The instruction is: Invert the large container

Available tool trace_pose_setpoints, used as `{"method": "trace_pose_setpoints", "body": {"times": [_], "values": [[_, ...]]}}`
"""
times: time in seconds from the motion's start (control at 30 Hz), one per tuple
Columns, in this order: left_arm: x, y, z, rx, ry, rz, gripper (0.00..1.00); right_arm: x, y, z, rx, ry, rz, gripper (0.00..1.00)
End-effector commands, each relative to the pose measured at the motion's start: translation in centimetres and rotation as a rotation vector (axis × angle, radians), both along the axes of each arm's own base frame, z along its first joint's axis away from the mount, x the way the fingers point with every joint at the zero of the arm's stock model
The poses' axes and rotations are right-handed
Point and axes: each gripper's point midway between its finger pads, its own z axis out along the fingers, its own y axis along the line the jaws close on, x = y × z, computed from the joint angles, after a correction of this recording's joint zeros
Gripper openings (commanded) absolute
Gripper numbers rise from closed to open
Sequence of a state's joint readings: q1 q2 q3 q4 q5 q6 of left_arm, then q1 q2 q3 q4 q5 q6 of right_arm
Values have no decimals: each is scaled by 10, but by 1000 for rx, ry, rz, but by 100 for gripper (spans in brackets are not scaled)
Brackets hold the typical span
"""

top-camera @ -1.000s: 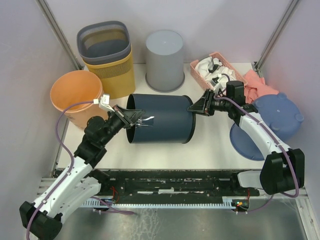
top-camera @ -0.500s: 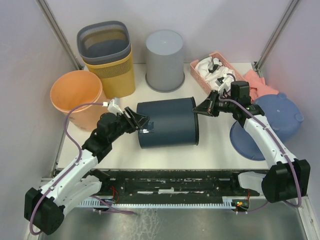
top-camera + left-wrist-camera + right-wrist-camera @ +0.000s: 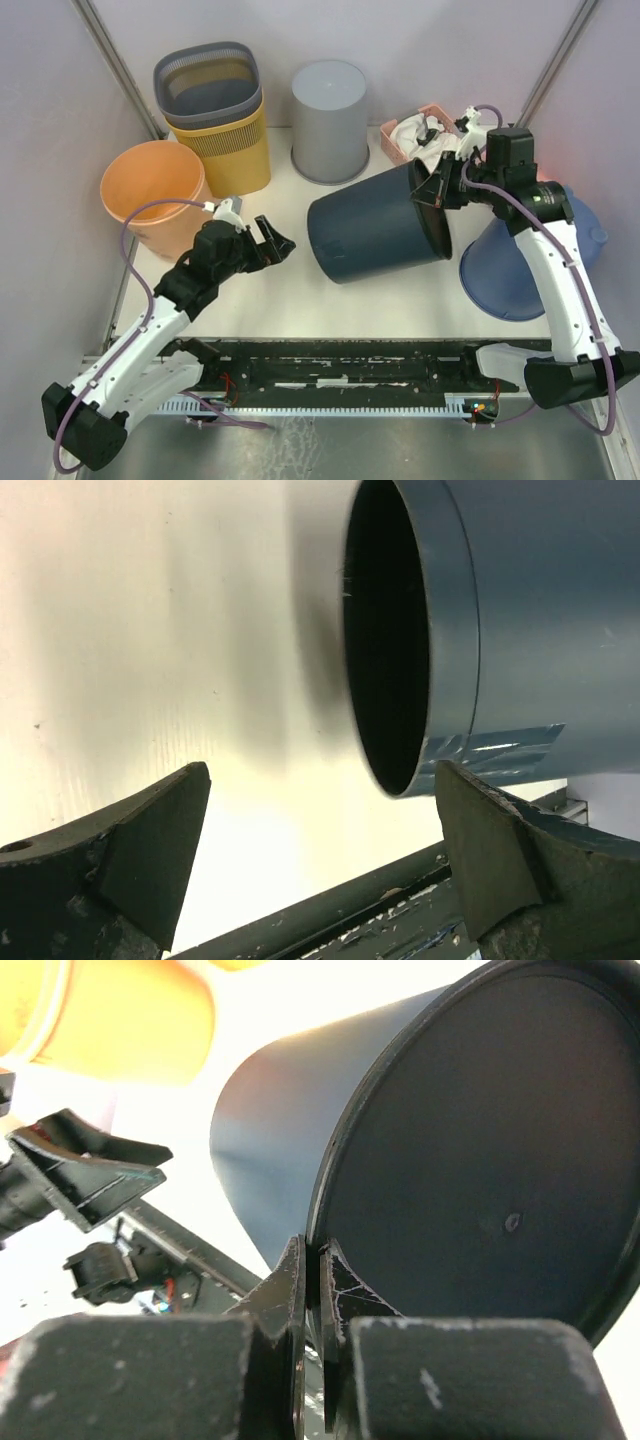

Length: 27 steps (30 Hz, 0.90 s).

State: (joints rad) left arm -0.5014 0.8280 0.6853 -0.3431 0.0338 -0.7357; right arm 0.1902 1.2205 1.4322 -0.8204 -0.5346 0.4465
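Observation:
The large container is a dark blue bin, tilted with its open mouth low toward the left and its base raised to the right. My right gripper is shut on the rim of the base; the right wrist view shows the jaws pinching that thin rim of the bin. My left gripper is open and apart from the bin, to the left of its mouth. In the left wrist view, the bin's mouth lies beyond my left gripper, whose fingers hold nothing.
An orange bucket stands at the left. At the back are a yellow basket with a grey mesh one nested in it and a grey cylinder bin. A pink tray, pink cloth and blue basin are at the right.
The left gripper let go of the bin's mouth rim, opened and drew back left. The right gripper shut on the base rim and lifted it up and to the right, tilting the bin.

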Motion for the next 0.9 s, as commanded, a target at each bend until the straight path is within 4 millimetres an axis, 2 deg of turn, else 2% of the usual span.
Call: {"method": "trace_pose_setpoints", "body": {"times": [0.0,0.13,0.27,0.43,0.67,0.73,0.87], "values": [[1,10,25,57,-71,5,99,1,-18,68,-122,-277,-14,2],[2,11,29,58,-73,10,99,-8,-21,82,-263,-351,-2,2],[2,11,32,75,-74,4,99,-16,-18,81,-439,-387,23,2],[5,13,35,86,-84,9,99,-30,13,46,-583,-368,197,2],[6,19,33,117,-75,36,99,-65,59,-10,-804,-377,451,2],[8,20,35,121,-75,41,99,-66,60,-24,-879,-372,466,2],[10,19,38,128,-76,42,99,-60,50,-45,-1003,-359,438,2]]}}
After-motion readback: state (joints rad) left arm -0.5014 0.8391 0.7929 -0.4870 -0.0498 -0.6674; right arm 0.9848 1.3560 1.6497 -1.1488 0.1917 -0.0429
